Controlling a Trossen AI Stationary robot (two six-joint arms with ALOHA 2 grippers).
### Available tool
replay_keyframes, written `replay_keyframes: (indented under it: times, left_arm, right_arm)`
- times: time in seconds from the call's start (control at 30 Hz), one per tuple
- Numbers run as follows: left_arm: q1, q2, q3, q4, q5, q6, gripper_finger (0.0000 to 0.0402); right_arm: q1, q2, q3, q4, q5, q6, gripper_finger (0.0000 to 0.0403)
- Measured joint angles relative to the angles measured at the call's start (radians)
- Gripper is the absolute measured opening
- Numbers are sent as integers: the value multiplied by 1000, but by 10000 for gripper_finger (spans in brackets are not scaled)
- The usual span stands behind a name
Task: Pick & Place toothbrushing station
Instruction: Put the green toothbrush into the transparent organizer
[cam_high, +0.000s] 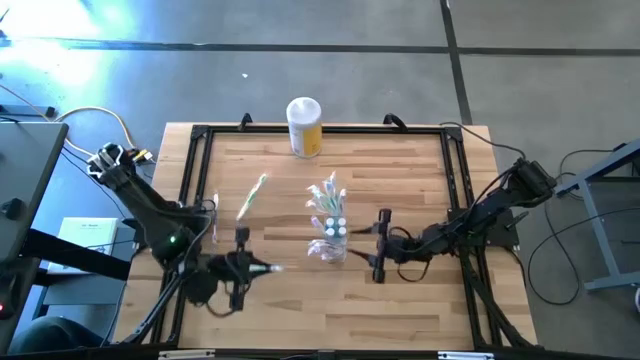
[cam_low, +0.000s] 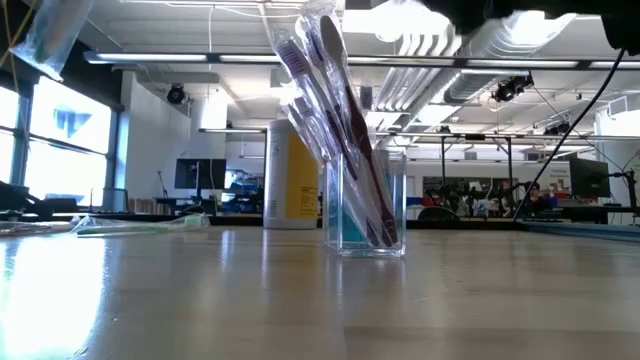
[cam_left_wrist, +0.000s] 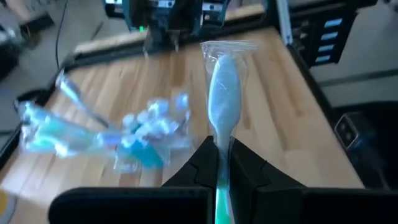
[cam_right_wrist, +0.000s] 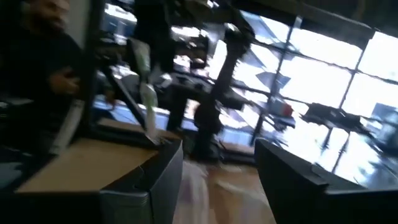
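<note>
A small clear cup (cam_high: 330, 248) stands upright mid-table, holding several wrapped toothbrushes (cam_high: 328, 203) that lean out of its top (cam_low: 335, 110). My left gripper (cam_high: 262, 268) hovers left of the cup, shut on one wrapped toothbrush (cam_left_wrist: 224, 87). My right gripper (cam_high: 356, 246) is just right of the cup and open (cam_right_wrist: 217, 146). The low view shows no finger around the cup (cam_low: 365, 205). A loose green toothbrush (cam_high: 252, 194) lies flat on the table, left of the cup. My left gripper pinches the wrapped toothbrush between its two fingers at the neck just below the head (cam_left_wrist: 221, 134). The fingers lie along the brush. The head and the wrapper's end stick out past the fingertips toward the cup, and the green handle (cam_left_wrist: 220, 202) runs back between the fingers. The brush is clear of the table.
A yellow canister with a white lid (cam_high: 304, 125) stands at the far edge behind the cup. A black frame (cam_high: 200, 160) borders the wooden tabletop. More wrapped brushes lie at the left (cam_low: 140, 222). Bare wood shows near the front edge.
</note>
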Motion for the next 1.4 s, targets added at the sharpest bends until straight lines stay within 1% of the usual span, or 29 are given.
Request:
replay_keyframes:
  times: [0.07, 0.1, 0.17, 0.33, 0.43, 0.57, 0.63, 0.73, 0.9, 1.0, 1.2, 1.3, 1.4]
  left_arm:
    - [-35, 21, 0, 52, -41, 34, 8]
    - [-44, 31, 0, 65, -56, 41, 8]
    - [-49, 52, 0, 76, -68, 48, 8]
    - [-46, 77, 0, 91, -51, 55, 8]
    - [-47, 77, 0, 97, -51, 54, 8]
    - [-47, 77, 0, 108, -53, 61, 8]
    - [-45, 79, 0, 109, -55, 62, 8]
    - [-18, 108, 0, 139, -54, 82, 8]
    - [6, 130, 2, 200, -12, 148, 8]
    - [27, 149, 0, 212, 39, 185, 8]
    - [70, 151, 2, 285, 82, 193, 8]
    - [93, 156, 2, 312, 83, 185, 8]
    - [114, 177, 1, 342, 84, 186, 8]
  right_arm:
    - [-1, 0, 15, 1, -78, -48, 193]
    - [-1, 0, 30, -20, -91, -67, 193]
    - [-1, 0, 68, -93, -92, -74, 193]
    - [-1, 0, 202, -349, -102, -13, 193]
    - [-1, 0, 269, -436, -159, -10, 193]
    - [-8, 5, 327, -468, -281, 41, 193]
    - [-8, 5, 349, -480, -309, 52, 193]
    - [-8, 5, 361, -500, -306, 50, 193]
    - [-8, 17, 363, -505, -306, 29, 194]
    - [-8, 23, 361, -515, -306, 13, 207]
    - [-26, 35, 362, -481, -274, 21, 250]
    - [-38, 34, 362, -483, -281, 27, 256]
    - [-38, 35, 362, -470, -299, 15, 253]
